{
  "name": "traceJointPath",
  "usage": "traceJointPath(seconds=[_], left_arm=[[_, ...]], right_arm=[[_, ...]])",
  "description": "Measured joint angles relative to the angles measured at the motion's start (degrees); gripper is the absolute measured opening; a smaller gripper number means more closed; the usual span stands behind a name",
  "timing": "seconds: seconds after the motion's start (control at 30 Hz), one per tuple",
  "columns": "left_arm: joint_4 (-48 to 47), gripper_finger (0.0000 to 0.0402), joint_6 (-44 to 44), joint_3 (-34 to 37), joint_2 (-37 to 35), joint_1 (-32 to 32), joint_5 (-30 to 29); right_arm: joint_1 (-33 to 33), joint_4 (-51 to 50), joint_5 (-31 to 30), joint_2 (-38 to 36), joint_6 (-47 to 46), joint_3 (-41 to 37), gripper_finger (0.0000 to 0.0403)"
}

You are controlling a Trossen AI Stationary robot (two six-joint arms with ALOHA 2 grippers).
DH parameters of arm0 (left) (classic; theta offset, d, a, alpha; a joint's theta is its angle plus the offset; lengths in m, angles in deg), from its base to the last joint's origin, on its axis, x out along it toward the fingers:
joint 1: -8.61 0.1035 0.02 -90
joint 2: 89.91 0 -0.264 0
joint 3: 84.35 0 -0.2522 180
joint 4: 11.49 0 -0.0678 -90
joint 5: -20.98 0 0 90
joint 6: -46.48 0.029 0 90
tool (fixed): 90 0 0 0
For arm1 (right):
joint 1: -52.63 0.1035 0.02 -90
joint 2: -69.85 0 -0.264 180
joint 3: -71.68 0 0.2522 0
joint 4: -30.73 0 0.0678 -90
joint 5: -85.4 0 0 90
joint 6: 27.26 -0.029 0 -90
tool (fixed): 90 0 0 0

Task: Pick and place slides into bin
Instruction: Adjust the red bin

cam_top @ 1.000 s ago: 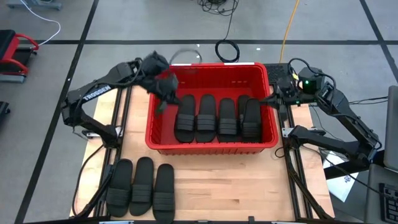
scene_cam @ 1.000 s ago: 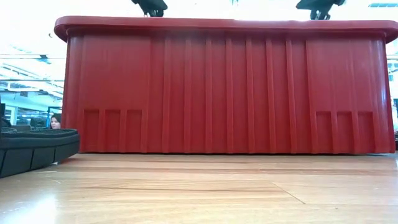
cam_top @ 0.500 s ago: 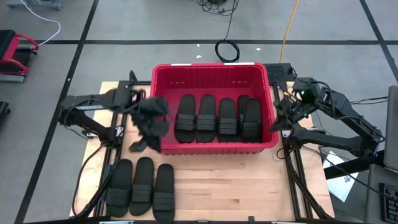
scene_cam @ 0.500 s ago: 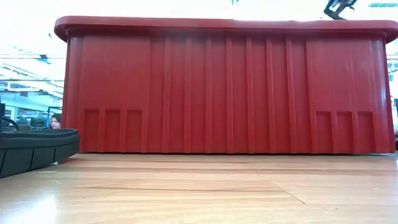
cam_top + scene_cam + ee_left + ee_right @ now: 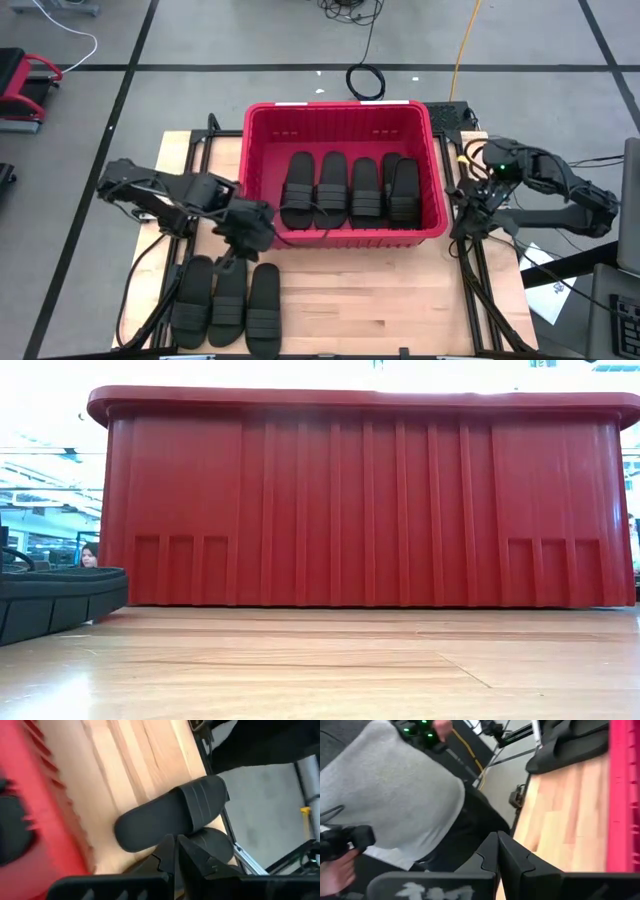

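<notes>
Over the three slides [image 5: 228, 301] left on the table, I have the left gripper [image 5: 243, 243] closed and empty; unopened, it may shove them. Five slides fill the bin [image 5: 340, 236]; right gripper [image 5: 470, 222] closed, parked.

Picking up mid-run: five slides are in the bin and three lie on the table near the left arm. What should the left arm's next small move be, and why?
Probably open the left gripper and lower it onto the nearest of the three slides on the table. It is shut, holds nothing and hovers well above them, while the bin already holds five. The right gripper waits shut beside the bin's right wall.
</notes>
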Motion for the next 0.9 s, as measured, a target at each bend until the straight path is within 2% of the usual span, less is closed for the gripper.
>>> traceJointPath(seconds=[0.2, 0.57, 0.8, 0.9], left_arm=[[6.0, 0.0014, -0.3, 7.2, 0.2, -0.1, 3.8], [9.9, 0.0014, -2.0, 12.3, 0.3, 2.5, 0.7], [10.5, 0.0014, 0.3, 15.3, 0.3, 6.7, 0.5], [10.5, 0.0014, 1.2, 15.6, 0.2, 8.4, 1.2]], right_arm=[[4.4, 0.6, 1.6, 1.2, -2.8, -2.2, 0.0000], [11.0, 1.4, 3.4, 1.2, -5.6, -14.2, 0.0000], [11.3, 13.0, 4.3, 1.2, -6.6, -19.8, 0.0000], [11.3, 15.8, 1.5, 1.2, -7.2, -20.4, 0.0000]])
